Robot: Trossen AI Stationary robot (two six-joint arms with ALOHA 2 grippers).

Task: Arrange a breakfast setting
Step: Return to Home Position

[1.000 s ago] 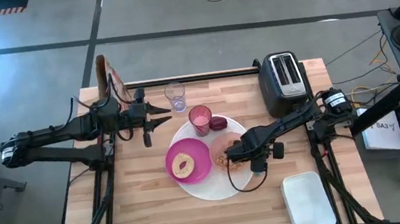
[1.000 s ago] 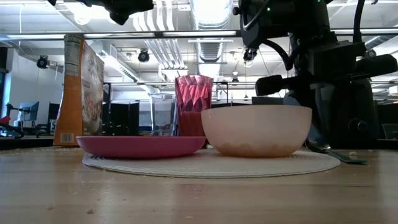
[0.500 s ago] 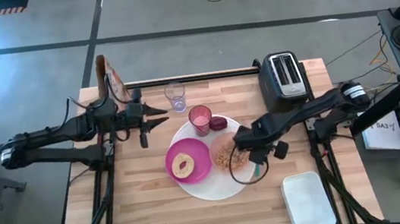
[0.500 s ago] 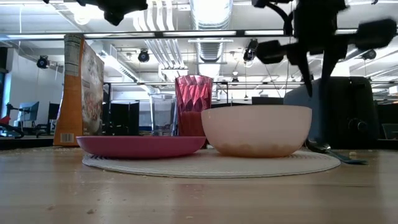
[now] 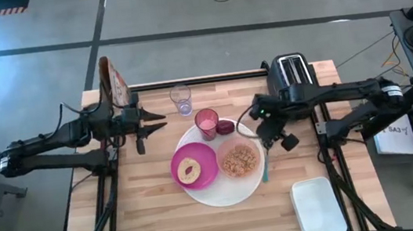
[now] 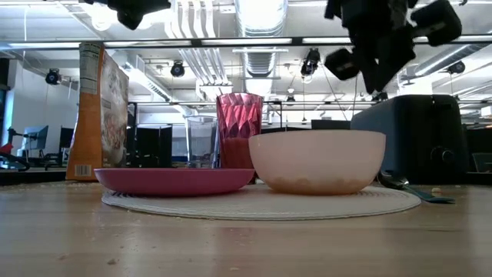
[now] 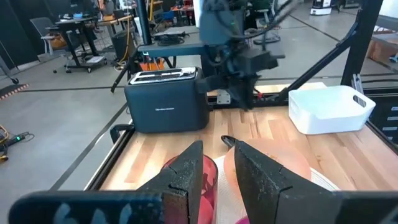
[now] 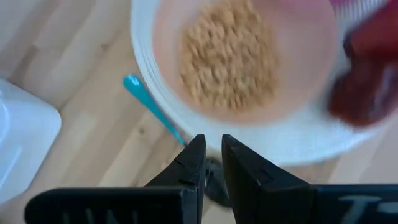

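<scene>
The big round white plate lies at the middle of the wooden table and carries most of the setting. On its left half sits the smaller magenta plate with the bagel lying flat on it. On its right half, just beside the magenta plate, stands the pale pink bowl, holding brown cereal. The spoon, with its teal handle, lies along the white plate's right rim, just beside the bowl. At the rim that faces the toaster's edge of the table stands the pink tumbler, upright, with the dark red round fruit just to its right. The clear glass stands off the white plate, beyond the tumbler and a little to its left. The right gripper hangs in the air above the white plate's right rim, over the spoon, and points down. Its fingers are parted by only a narrow gap and hold nothing. The left gripper is raised to the left of the white plate, near the clear glass. It points across toward the plate, its fingers also narrowly parted and empty. The toaster stands beyond the white plate's right side, a cereal box well off beyond its left. A white container lies past its near right.
</scene>
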